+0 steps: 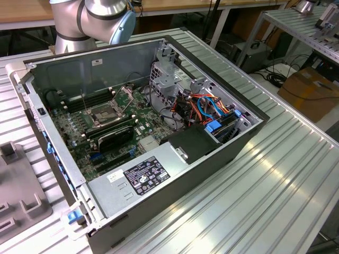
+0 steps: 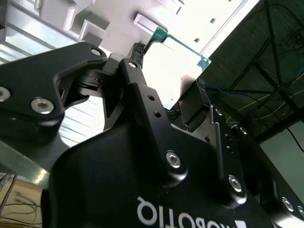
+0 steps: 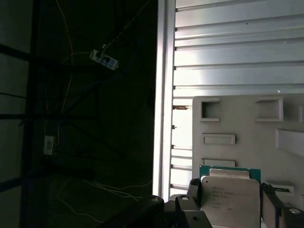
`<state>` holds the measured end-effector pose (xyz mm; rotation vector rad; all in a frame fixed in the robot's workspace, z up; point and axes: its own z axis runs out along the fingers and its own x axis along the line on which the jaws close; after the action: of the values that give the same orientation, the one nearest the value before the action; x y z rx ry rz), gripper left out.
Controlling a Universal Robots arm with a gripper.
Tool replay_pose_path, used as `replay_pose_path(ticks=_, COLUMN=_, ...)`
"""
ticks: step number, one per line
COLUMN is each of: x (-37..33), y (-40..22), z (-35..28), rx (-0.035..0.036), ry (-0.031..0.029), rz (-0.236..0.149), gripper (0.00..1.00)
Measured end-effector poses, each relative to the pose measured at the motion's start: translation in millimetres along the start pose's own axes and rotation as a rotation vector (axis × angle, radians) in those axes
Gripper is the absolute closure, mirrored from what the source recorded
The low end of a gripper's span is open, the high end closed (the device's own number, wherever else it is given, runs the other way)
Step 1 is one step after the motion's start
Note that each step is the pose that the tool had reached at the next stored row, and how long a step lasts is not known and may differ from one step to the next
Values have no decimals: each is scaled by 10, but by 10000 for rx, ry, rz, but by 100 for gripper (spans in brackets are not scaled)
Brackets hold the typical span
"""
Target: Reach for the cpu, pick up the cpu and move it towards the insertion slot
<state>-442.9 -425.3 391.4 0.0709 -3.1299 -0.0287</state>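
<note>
Gripper (image 3: 231,192) is closed on the cpu (image 3: 230,204): in the first wrist view 1 black finger (image 3: 193,189) sits against 1 edge of the chip and the other finger against the opposite edge, with the silvery lid facing the camera and a green board rim showing around it. The second wrist view shows the cpu's green edge (image 2: 183,45) spanning the 2 fingertips, its face washed out by glare. Directly behind the cpu is a pale grey tray (image 3: 237,137) with rectangular recesses, lying on the slatted aluminium table (image 3: 228,52) next to the table edge. Whether the chip is clear of the tray or touching it cannot be told. In the exterior view the open PC case (image 1: 175,203) lies on the table, with the robot arm (image 1: 90,18) at 11 o'clock of it and the grey tray at 8 o'clock of it. The insertion slot (image 1: 105,114) is on the motherboard (image 1: 74,135), at 10 o'clock from the grey power supply (image 1: 132,180). It has a shiny frame and a dark centre, and a metal plate (image 1: 124,95) is tilted up at its 1 o'clock. The drive cage with blue and orange cables (image 1: 212,108) is at 3 o'clock of the slot. The cpu is by the tray, well apart from the slot.
</note>
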Motion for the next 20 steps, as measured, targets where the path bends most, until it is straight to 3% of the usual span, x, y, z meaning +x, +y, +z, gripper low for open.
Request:
replay_pose_path(ticks=6, x=1, y=2, z=-89, rx=0, ry=2, rz=0, gripper=45)
replay_pose_path(ticks=10, x=2, y=4, z=-192, rx=0, ry=5, rz=0, gripper=45)
replay_pose_path(ticks=17, x=3, y=6, z=-294, rx=0, ry=8, rz=0, gripper=45)
replay_pose_path(ticks=20, x=3, y=6, z=-307, rx=0, ry=8, rz=1, gripper=45)
